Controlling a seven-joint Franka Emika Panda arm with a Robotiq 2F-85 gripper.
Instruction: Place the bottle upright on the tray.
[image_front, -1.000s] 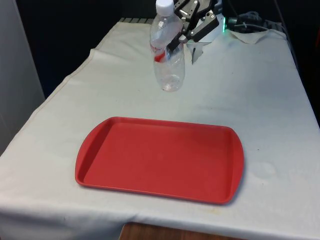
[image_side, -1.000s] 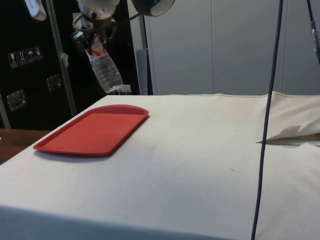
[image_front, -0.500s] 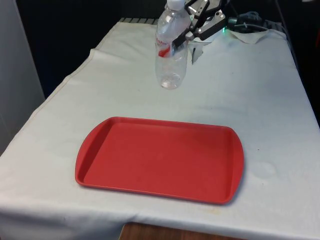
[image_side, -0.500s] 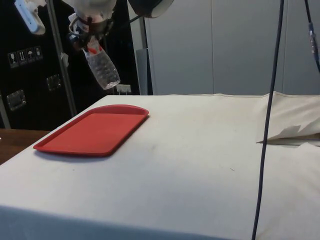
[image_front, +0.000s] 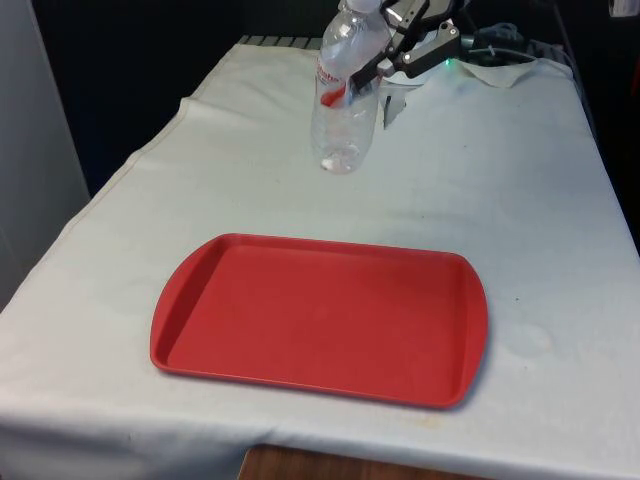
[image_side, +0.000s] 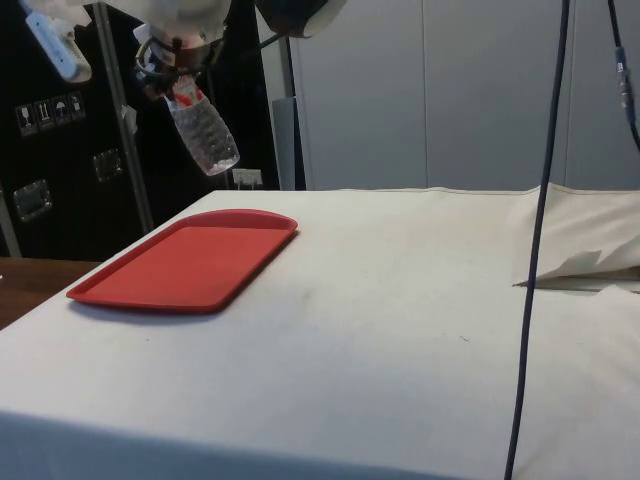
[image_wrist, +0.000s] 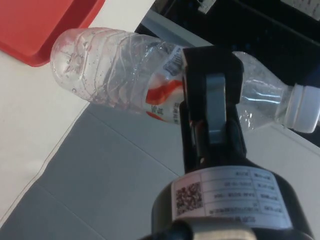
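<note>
- The table (image_front: 520, 200), under its white cloth, carries the tray on the end away from the robot; a crumpled fold of cloth (image_side: 580, 262) lies well apart from the tray.
- The tray (image_front: 320, 315) is red, flat and rectangular with rounded corners and a raised rim. It lies flat with nothing on it.
- The arm (image_side: 180, 12) comes down from above at the tray's far side, its wrist bent so the gripper points down and towards the tray.
- The bottle (image_front: 345, 105) is clear plastic with a red-and-white label and a white cap (image_wrist: 305, 107). It hangs in the air high above the far part of the tray, apart from the tray, tilted with its cap end up and its base lower.
- The gripper (image_front: 370, 75) is clamped across the bottle at the label, near the neck; one black finger (image_wrist: 212, 100) lies across the label.
</note>
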